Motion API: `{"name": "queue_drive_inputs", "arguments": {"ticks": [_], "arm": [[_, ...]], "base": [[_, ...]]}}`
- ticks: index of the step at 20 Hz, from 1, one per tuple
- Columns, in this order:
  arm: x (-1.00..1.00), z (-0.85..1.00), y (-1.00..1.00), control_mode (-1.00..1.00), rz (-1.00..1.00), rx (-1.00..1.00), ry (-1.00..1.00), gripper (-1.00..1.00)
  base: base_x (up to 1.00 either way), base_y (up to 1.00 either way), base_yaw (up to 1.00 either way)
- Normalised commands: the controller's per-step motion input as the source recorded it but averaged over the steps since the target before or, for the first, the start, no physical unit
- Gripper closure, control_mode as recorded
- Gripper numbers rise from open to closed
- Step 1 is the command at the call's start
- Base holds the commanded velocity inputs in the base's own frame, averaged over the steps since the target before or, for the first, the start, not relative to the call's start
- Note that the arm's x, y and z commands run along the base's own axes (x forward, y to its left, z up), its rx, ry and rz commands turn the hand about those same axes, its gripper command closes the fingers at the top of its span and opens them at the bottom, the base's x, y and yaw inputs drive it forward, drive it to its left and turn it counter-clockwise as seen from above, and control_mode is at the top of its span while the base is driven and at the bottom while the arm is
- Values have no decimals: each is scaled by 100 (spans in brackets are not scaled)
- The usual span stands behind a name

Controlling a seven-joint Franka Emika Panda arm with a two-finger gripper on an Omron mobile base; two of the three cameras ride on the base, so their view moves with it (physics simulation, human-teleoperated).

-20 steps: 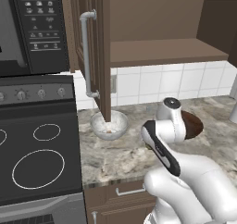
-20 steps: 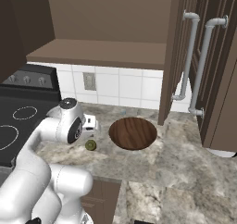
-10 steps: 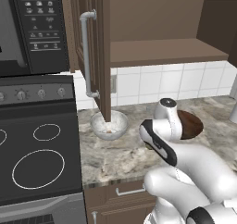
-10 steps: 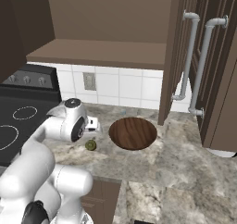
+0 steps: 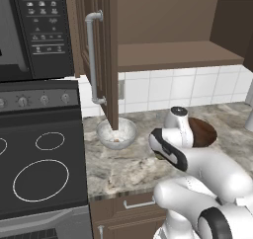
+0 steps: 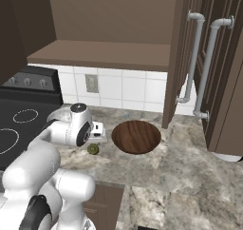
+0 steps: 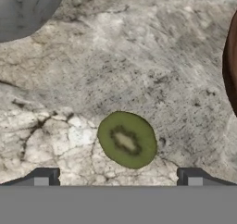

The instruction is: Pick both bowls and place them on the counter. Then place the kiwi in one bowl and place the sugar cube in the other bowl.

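Hand view puts the kiwi (image 7: 127, 139) on the counter (image 7: 152, 65) just ahead of the gripper (image 7: 118, 177), between its wide-open, empty jaws, wooden bowl (image 7: 230, 61) off to one side; the rounded fruit could squirt sideways if they close off-centre

The kiwi (image 7: 127, 139), a cut green face with a pale core, lies flat on the marbled counter (image 7: 139, 56), and everything else sits around it. Below it, one to either side, the two dark fingertips (image 7: 42, 177) stand wide apart with the fruit between their lines but clear of both. Up and to the left of the kiwi a grey marbled curve, probably the marbled bowl (image 7: 23, 8), fills the corner, and well to its right a dark brown wooden bowl (image 7: 231, 65) edge cuts in.
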Motion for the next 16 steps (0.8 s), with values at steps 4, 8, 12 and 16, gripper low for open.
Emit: {"name": "queue_drive_inputs", "arguments": {"ticks": [4, 8, 12, 16], "arm": [[4, -20, -2, -100, 0, 0, 1, -100], [3, -18, 0, -100, 0, 0, 1, -100], [4, -20, 0, -100, 0, 0, 0, -100], [4, -20, 0, -100, 0, 0, 0, -100]], "base": [[0, 0, 0], [0, 0, 0], [0, 0, 0], [0, 0, 0]]}}
